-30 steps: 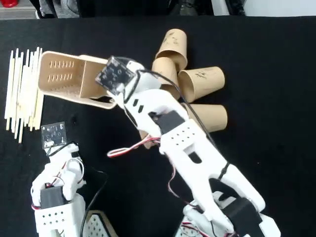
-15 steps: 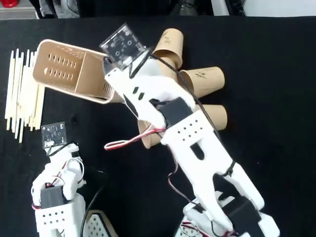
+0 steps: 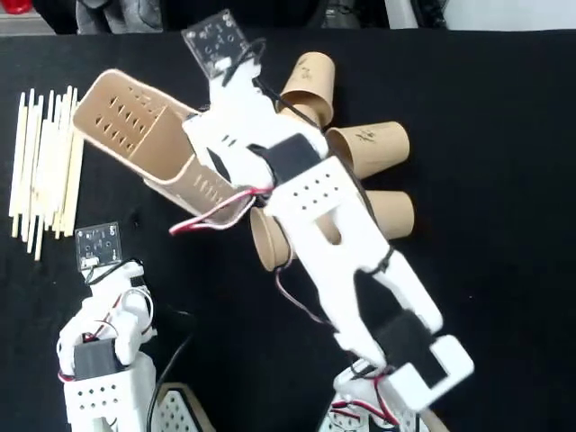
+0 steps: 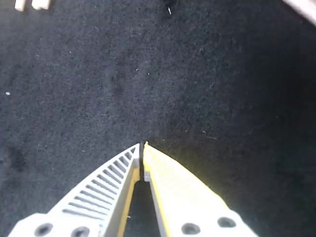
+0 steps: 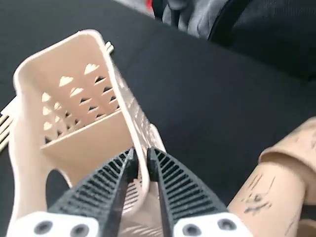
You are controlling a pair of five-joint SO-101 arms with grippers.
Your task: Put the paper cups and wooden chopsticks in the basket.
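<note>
A beige slotted basket hangs tilted with its mouth toward the upper left; my right gripper is shut on its rim wall. Several brown paper cups lie on their sides behind and to the right of the right arm; one cup is close by in the right wrist view. A bundle of wooden chopsticks lies at the far left of the black table. My left gripper is shut on nothing, low over bare cloth at the front left.
The black cloth covers the table, with open room at the right and front. A red and white cable loops off the right arm. The table's back edge runs along the top, dark clutter beyond.
The right arm has rotated the basket, its mouth now pointing more to the upper left. The wrist has turned. The left arm is still.
</note>
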